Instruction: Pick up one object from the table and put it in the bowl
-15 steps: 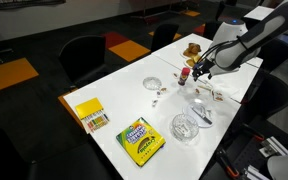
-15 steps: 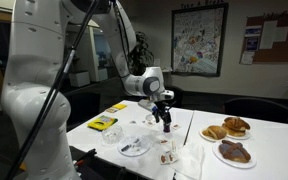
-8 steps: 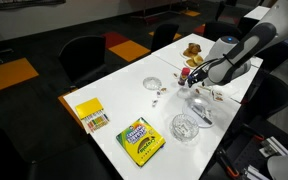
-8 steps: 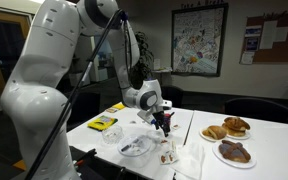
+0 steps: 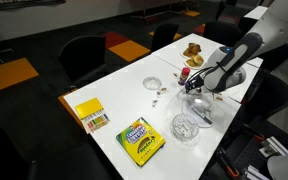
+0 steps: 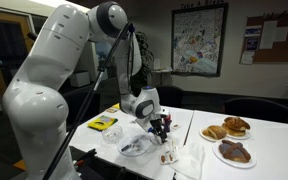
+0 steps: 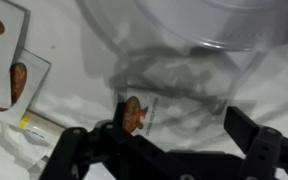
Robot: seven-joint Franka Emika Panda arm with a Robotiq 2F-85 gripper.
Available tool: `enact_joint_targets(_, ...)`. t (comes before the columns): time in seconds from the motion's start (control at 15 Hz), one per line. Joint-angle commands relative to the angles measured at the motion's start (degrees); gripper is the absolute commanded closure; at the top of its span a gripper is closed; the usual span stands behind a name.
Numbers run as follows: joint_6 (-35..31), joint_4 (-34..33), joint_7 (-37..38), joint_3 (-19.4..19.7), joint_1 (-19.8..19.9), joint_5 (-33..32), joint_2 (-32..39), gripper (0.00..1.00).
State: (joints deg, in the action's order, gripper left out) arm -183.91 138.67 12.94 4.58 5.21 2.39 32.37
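My gripper is low over the table, between a red object and the plate with the knife; it also shows in an exterior view. In the wrist view its fingers are open, apart on either side of a small white packet with an orange picture lying flat on the table. The wide clear glass bowl stands near the yellow-green crayon box and shows in both exterior views. A curved clear glass wall fills the top of the wrist view.
More small packets lie to the left in the wrist view. A red object sits by the gripper. A yellow box is near the table corner. Plates of pastries and crumpled white wrapping lie nearby.
The arm has swung down and the gripper has dropped from above the table to just over the packets. The things on the table have not moved.
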Motion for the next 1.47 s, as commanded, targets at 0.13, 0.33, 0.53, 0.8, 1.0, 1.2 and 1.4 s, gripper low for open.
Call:
enact_joint_targets(0.13,-2.4,2.9,-1.0,-1.1,3.0,4.1,0.2,0.0)
enact_joint_targets(0.33,-3.0,2.6,-1.3,-2.1,4.6,5.0,1.2,0.26)
enact_joint_targets(0.53,-2.9,2.6,-1.3,-3.2,6.2,5.3,1.1,0.45)
enact_joint_targets(0.8,-2.7,3.2,-1.2,-3.9,7.7,5.4,0.2,0.75)
enact_joint_targets(1.0,-2.6,3.6,-1.3,-3.9,8.1,5.3,-0.3,0.95)
enact_joint_targets(1.2,-2.4,4.0,-1.3,-2.7,7.0,5.4,-0.9,1.0)
enact_joint_targets(1.4,-2.5,3.8,-1.3,-2.9,6.9,5.4,-0.8,1.0)
